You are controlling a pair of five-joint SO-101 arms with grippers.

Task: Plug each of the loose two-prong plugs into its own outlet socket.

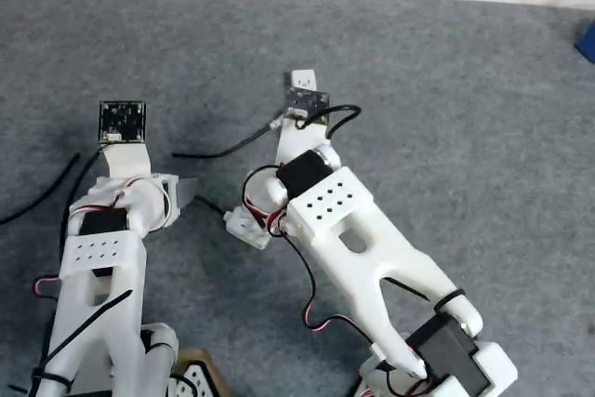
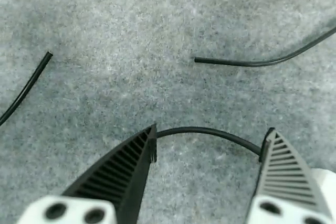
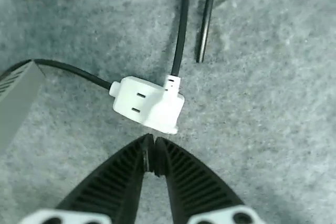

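Observation:
A white outlet socket lies on the grey carpet with its two slots facing up; one black cable leaves its end. A small white plug sits against its corner, with its own black cable running away. My right gripper is shut and empty, its tips just short of the socket's edge. The socket also lies between the two arms. My left gripper stands open low over the carpet, and a black cable arcs between its fingertips without being held.
Loose black cable ends lie on the carpet. Another cable end lies beyond the socket. A blue object sits at the far right edge. A tan piece shows by the left arm's base.

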